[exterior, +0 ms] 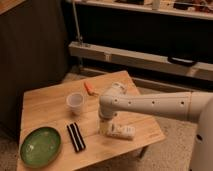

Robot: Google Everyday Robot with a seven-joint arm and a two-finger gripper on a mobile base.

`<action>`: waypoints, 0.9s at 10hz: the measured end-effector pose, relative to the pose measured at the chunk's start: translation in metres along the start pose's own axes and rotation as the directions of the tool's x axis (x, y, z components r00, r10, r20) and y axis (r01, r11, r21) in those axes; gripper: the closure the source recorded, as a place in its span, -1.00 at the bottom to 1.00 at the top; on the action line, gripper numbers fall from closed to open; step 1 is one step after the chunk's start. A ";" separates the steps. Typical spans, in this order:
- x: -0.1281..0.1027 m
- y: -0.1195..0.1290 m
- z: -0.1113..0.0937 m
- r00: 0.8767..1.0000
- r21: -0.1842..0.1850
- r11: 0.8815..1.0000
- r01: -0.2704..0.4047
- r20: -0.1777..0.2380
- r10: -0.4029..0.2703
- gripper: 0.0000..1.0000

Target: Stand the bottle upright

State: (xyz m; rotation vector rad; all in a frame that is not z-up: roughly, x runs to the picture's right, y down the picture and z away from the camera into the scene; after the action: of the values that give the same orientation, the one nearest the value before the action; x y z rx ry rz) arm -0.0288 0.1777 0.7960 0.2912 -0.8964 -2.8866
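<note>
At the table's front right: the bottle [122, 132], whitish-cream, lies on its side on the wood, its length running roughly left to right, near the table's edge.
Gripper: the gripper [103, 129] points straight down at the bottle's left end, close against it; whether they touch cannot be made out.
Gripper's hold: cannot tell whether it is spread or closed, or holding anything.
Arm: a white arm [150, 104] reaches in from the right, bends at a rounded joint and drops toward the table.
Table: a small light wooden table [50, 105], seen from above at an angle.
Cup: a translucent white cup [75, 101] stands upright near the middle, well apart from the bottle.
Orange object: a small orange object [90, 88] lies just behind the cup.
Plate: a round green plate [40, 146] sits at the front left corner.
Black strips: two dark strips [76, 137] lie side by side between the plate and the gripper.
</note>
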 end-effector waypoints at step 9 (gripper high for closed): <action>-0.022 -0.018 0.045 0.996 0.035 0.995 -0.091 0.019 0.090 -0.59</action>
State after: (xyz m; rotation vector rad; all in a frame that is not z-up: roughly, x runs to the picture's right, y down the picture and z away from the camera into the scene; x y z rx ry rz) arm -0.0179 0.2210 0.8255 0.2229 -0.9390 -2.7969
